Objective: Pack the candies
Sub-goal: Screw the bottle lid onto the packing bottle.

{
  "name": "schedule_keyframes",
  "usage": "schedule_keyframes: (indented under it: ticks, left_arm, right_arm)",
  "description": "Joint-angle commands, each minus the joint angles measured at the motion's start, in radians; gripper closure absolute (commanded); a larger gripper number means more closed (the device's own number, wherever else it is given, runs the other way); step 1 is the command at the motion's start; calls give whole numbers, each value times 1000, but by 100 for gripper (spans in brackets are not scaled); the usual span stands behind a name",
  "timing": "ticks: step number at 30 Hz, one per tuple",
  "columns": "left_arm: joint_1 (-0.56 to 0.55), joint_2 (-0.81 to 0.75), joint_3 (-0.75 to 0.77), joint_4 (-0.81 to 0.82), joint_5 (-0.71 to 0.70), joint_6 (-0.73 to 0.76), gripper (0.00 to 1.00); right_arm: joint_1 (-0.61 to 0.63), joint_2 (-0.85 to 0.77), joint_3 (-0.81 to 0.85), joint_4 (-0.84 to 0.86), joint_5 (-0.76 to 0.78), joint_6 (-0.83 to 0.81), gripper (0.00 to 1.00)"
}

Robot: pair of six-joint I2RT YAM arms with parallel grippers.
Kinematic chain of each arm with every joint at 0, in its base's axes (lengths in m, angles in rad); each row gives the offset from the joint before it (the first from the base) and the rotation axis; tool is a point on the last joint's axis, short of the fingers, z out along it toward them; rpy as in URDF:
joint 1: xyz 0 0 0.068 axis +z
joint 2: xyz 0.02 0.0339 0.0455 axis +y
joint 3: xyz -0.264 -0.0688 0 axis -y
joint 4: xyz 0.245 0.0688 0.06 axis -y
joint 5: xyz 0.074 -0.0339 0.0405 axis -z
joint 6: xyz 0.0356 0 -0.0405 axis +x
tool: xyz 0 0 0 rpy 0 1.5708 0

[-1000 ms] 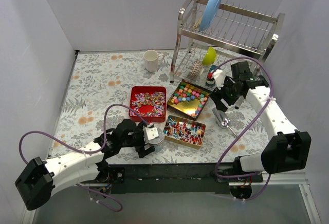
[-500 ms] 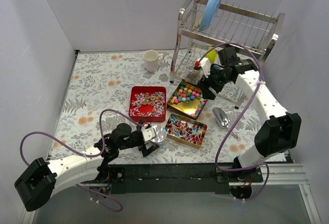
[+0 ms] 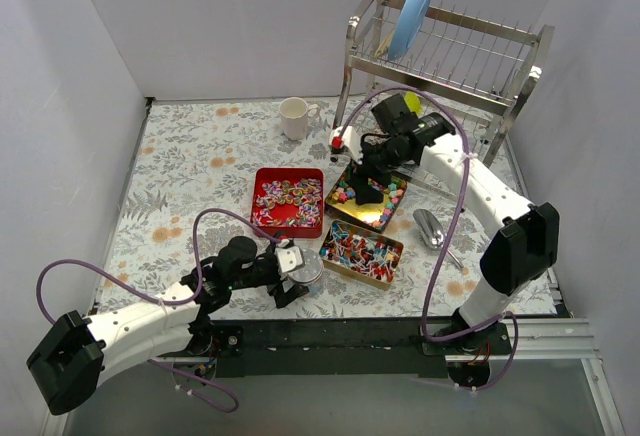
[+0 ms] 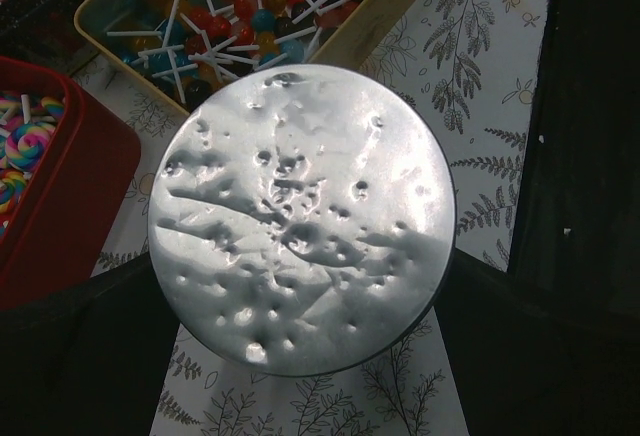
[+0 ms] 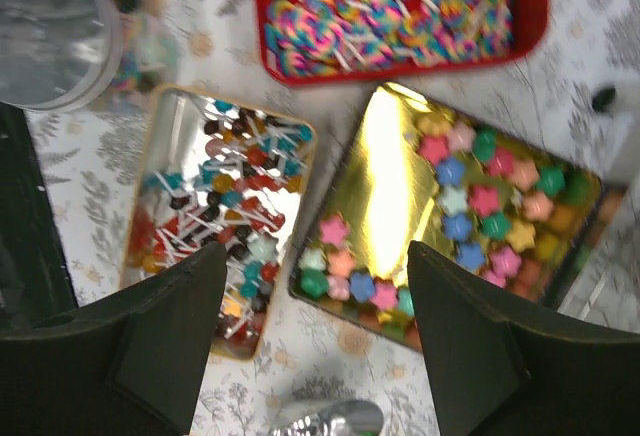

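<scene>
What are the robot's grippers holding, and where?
Nothing. The right gripper is open above the star candies; the left gripper straddles the silver-topped jar, jaws apart.

Here's the table (image 3: pixel 190 166), covered in a leafy floral cloth. At the back stands a white mug (image 3: pixel 294 117), with a steel dish rack (image 3: pixel 445 61) to its right. In the middle sits a red tray (image 3: pixel 287 171) and, just beside it on the right, a square gold tray (image 3: pixel 372 218). An oblong gold tray (image 3: pixel 360 278) lies in front. A silver scoop (image 3: pixel 430 227) lies to its right, and a round container with a dimpled silver top (image 4: pixel 300 221) to its left.
</scene>
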Motion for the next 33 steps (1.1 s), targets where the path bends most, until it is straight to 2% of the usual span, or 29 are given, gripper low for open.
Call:
schedule_keyframes:
  ticks: [1, 6, 10, 17, 26, 33]
  left_arm:
    - [5, -6, 37, 14, 14, -5, 2]
    - [5, -29, 26, 3, 44, 20, 5]
    - [5, -6, 29, -9, 13, 55, 4]
    - [25, 67, 14, -8, -19, 72, 3]
    - [27, -63, 9, -26, -47, 84, 2]
    - [27, -32, 12, -38, -21, 86, 2]
  right_arm:
    - [146, -19, 43, -8, -123, -35, 21]
    - [237, -75, -108, 129, -200, -10, 23]
    - [278, -78, -224, 241, -249, -1, 24]
    - [341, -87, -306, 377, -293, 52, 25]
    - [395, -110, -405, 592, -257, 240, 26]
    - [459, -68, -467, 617, -123, 191, 27]
